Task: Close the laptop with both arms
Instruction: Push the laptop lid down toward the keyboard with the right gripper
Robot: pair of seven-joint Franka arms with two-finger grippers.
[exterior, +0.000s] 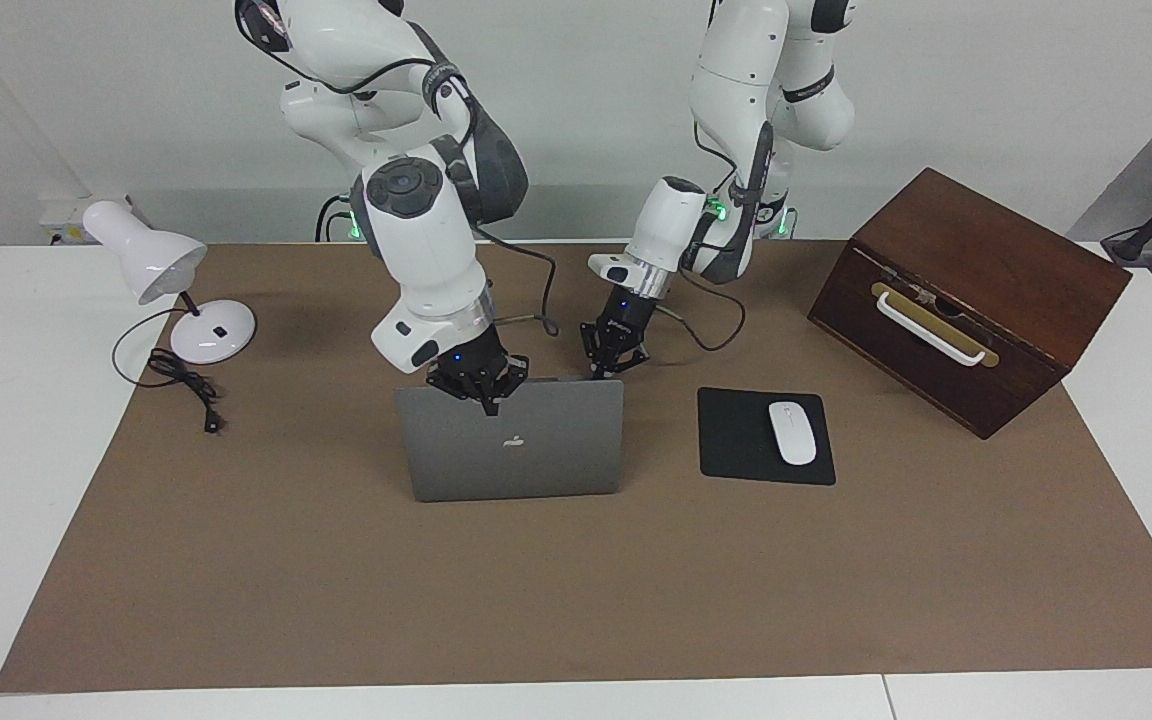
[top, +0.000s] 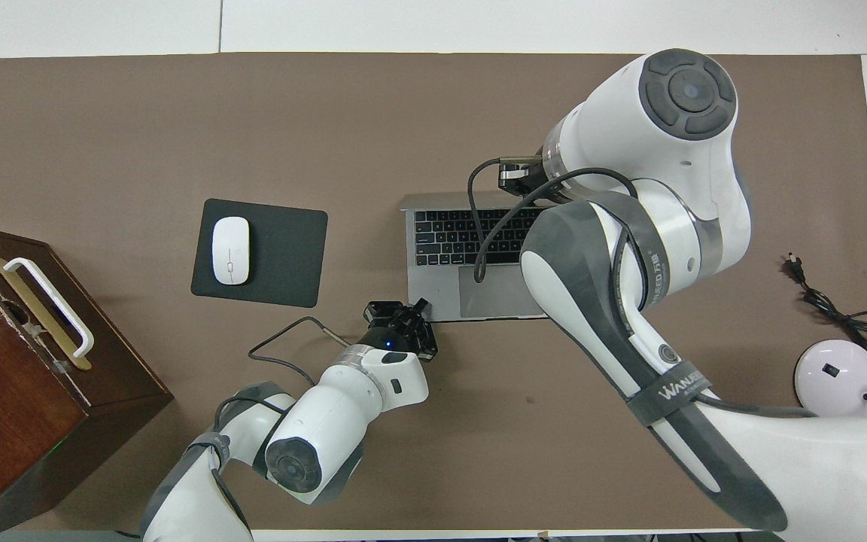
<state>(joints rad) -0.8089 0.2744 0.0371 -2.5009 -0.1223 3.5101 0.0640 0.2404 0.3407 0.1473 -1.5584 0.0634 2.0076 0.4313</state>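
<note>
Pressing the laptop lid's top edge, the closed right pincer leaned in; the left pincer, closed too, touched its base corner.

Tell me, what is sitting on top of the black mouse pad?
A white mouse lies on the black mouse pad, nearer its end by the wooden box. Nothing else rests on the pad. Whatever might be under the mouse is covered.
</note>
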